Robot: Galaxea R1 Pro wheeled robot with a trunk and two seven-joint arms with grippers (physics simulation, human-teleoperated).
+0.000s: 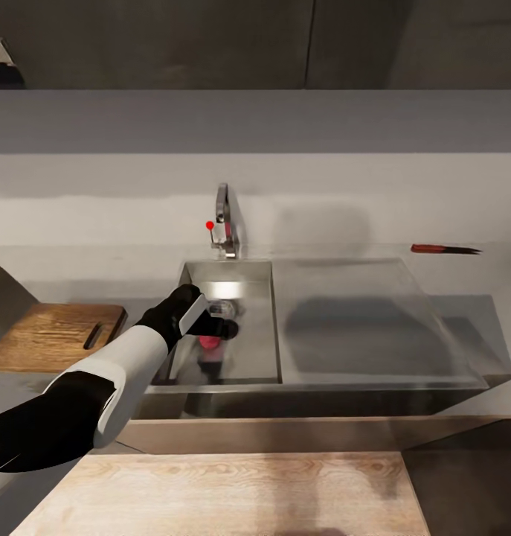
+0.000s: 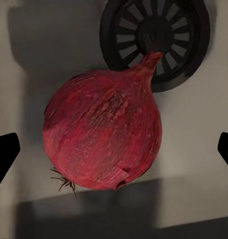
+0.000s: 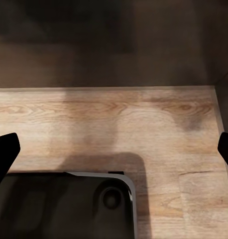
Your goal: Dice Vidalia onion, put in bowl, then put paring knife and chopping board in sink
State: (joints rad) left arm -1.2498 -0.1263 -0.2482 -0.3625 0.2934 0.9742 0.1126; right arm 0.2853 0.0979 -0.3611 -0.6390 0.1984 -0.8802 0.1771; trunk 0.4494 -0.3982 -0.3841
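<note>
I have the left tool (image 2: 114, 149) down in the sink (image 1: 262, 327), fingers spread wide either side of the Vidalia onion (image 2: 103, 138), which lies on the basin floor just beside the drain (image 2: 154, 37), not yet pinched. The chopping board (image 1: 50, 331) waits at nine o'clock on the desk (image 1: 463, 286), the paring knife (image 1: 442, 249) at two. The right tool (image 3: 114, 149) is spread too, over pale wood.

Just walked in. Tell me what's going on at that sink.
The robot's left gripper is reaching down into the sink, open, with its fingers on either side of the Vidalia onion, which lies on the basin floor beside the drain; it hasn't closed on it yet. The chopping board waits on the countertop to the left, and the paring knife lies far right. The right gripper hangs open over a wooden surface.
</note>
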